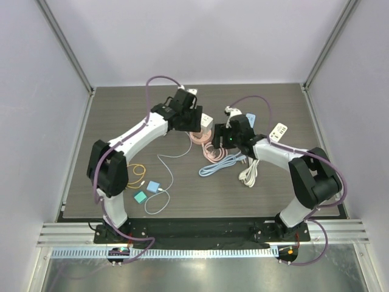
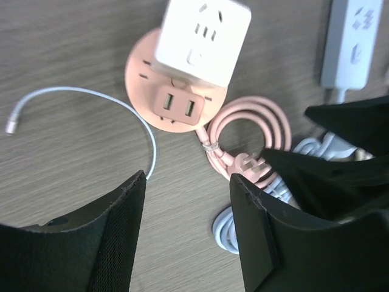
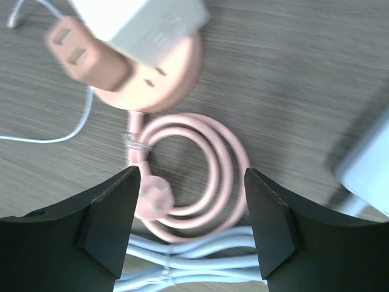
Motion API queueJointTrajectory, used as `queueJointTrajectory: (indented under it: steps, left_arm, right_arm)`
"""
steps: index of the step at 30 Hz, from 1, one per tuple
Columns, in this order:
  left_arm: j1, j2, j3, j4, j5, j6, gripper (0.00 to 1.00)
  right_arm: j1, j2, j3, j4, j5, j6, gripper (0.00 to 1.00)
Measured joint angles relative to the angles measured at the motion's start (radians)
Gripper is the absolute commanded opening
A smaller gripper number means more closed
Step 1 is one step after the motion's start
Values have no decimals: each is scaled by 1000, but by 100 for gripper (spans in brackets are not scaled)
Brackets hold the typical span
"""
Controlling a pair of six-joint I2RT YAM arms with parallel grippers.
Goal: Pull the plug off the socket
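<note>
L gripper (image 2: 187, 182): jaws part open, empty, socket (image 2: 141, 76) just ahead of tips.
R gripper (image 3: 191, 176): jaws wide, empty, over coiled pink cord (image 3: 200, 158).
Plug (image 2: 203, 39): white cube, seated on round pink socket; neither gripper touches it.
L wrist view only: strip (image 2: 349, 42) showing its outlets.
Both wrist views: thin white lead, blue cable (image 3: 200, 258) just under the coil.
Top view: L arm reaches far, forearm bent rt. R arm has elbow out rt, wrist pointing left. Grippers near each other, apart.
Table (image 1: 121, 109): dark wood grain. Pale walls (image 1: 213, 36) on three sides.
</note>
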Motion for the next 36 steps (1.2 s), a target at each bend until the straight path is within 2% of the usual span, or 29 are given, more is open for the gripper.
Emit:
queueJointTrajectory:
  steps: [3,7,19,28,36]
  left_arm:
    - [-27,54,0,-9,-10,23,59]
    - [-29,78,-2,-9,-25,39,60]
    - [-23,160,30,31,-37,55,63]
    - [-23,188,30,59,-49,114,63]
    - [-23,279,45,77,-63,151,61]
  right_arm:
    - [-52,-34,-124,108,-25,43,72]
    - [-101,-20,-200,169,-67,80,68]
    - [-107,9,-206,330,-179,124,64]
    - [-113,9,-212,359,-204,127,63]
    - [-113,33,-212,379,-234,140,59]
